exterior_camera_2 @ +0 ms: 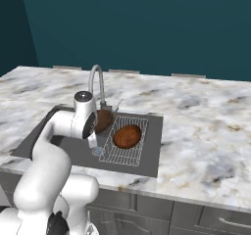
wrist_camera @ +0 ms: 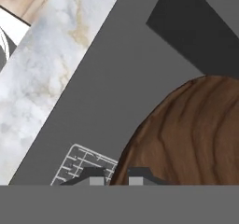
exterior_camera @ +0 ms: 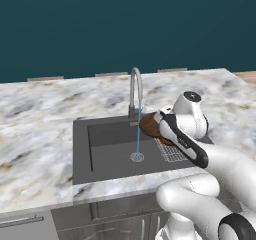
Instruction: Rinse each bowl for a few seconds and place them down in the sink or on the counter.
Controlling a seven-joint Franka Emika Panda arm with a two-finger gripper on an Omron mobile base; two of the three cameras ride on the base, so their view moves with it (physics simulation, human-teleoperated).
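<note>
Bowl held at the running faucet

The gripper [wrist_camera: 115,177] is clamped on a bowl's [wrist_camera: 196,139] rim; another bowl [exterior_camera_2: 127,136] lies on the rack [exterior_camera_2: 128,153].

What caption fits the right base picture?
Arm holds one bowl by the running faucet; another bowl sits on the sink's rack.
</note>
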